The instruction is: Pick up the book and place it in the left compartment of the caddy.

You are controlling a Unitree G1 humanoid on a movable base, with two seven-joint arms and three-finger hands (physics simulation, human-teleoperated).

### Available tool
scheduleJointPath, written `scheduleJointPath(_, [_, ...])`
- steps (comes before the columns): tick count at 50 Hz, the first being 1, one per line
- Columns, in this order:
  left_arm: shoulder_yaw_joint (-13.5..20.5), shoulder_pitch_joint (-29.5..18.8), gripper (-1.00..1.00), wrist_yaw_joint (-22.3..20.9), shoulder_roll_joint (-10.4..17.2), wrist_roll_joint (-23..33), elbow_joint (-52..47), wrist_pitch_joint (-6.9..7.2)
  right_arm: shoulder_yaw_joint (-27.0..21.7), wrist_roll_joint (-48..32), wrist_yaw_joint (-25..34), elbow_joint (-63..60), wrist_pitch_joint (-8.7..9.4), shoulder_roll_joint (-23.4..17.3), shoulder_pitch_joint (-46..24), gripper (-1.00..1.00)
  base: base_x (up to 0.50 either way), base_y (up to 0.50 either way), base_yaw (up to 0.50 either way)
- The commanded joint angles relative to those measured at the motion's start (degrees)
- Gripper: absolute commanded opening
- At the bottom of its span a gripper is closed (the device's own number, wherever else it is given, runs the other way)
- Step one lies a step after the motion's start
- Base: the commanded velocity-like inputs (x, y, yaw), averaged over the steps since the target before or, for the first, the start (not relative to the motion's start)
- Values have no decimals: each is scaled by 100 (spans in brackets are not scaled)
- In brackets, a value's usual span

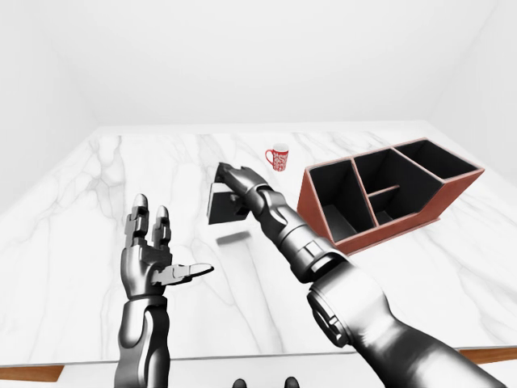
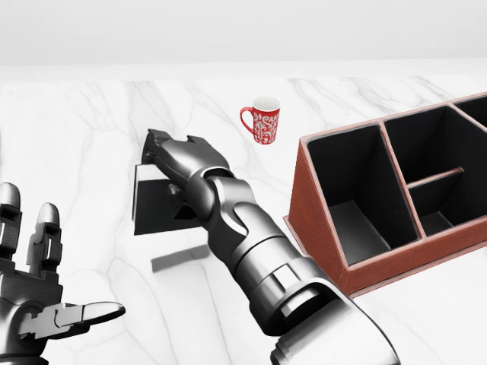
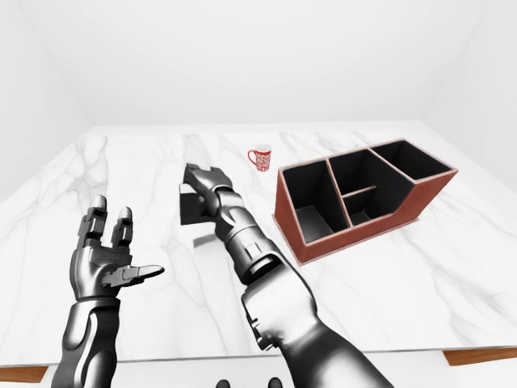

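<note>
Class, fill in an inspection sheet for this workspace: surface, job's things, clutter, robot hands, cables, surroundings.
Surface: white marble table.
Job's things: black book held off the table, its shadow beneath; red-brown caddy at head view right, visible compartments empty.
Clutter: red patterned mug, upright, apart from the caddy.
Robot hands: right robot hand shut on the book; left robot hand open, empty.
Cables: nothing seen.
Surroundings: plain white walls.
</note>
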Motion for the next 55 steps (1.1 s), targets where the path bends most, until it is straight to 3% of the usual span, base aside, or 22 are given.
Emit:
scheduleJointPath(1, [-14,0,100,3,-2,47,31,-8,-10,198,-59,-1538,0,-405,184,-100,0,0,0])
scheduleJointPath(2, [-16,-1,100,0,-4,52,44,-8,-8,153,23,-1940,0,-447,326,-100,0,0,0])
scheduleJointPath(3, [-17,-4,100,-2,-4,54,56,-8,-69,87,-252,-2181,0,-446,392,-100,0,0,0])
scheduleJointPath(4, [-19,-2,100,6,-1,56,38,-8,11,101,214,-2456,0,-519,477,-100,0,0,0])
scheduleJointPath(6, [-24,-2,100,6,-2,68,46,-8,-62,4,193,-2985,0,-579,662,-100,0,0,0])
scheduleJointPath(12, [-30,6,100,12,-3,91,45,-8,-41,-507,1068,-4584,0,-861,1229,-100,0,0,0])
scheduleJointPath(24, [-52,25,100,-14,-4,136,47,-8,-309,-1112,1528,-6757,0,-1221,2212,-100,0,0,0])
scheduleJointPath(29, [-51,27,100,-14,-5,147,51,-8,-491,-1064,1380,-7476,0,-1324,2734,-100,0,0,0])
scheduleJointPath(37, [-63,17,100,1,-8,187,63,-8,-987,-160,921,-8340,0,-1695,3328,-100,0,0,0])
scheduleJointPath(46, [-84,23,100,21,-6,231,68,-8,-1343,1100,-122,-8894,0,-1911,3794,-100,0,0,0])
scheduleJointPath(51, [-110,57,100,16,-15,280,30,-8,-1792,1913,-996,-9120,0,-1738,4151,-100,0,0,0])
scheduleJointPath(55, [-129,54,100,23,-18,345,42,-8,-1887,2460,-1433,-9186,0,-1792,4341,-100,0,0,0])
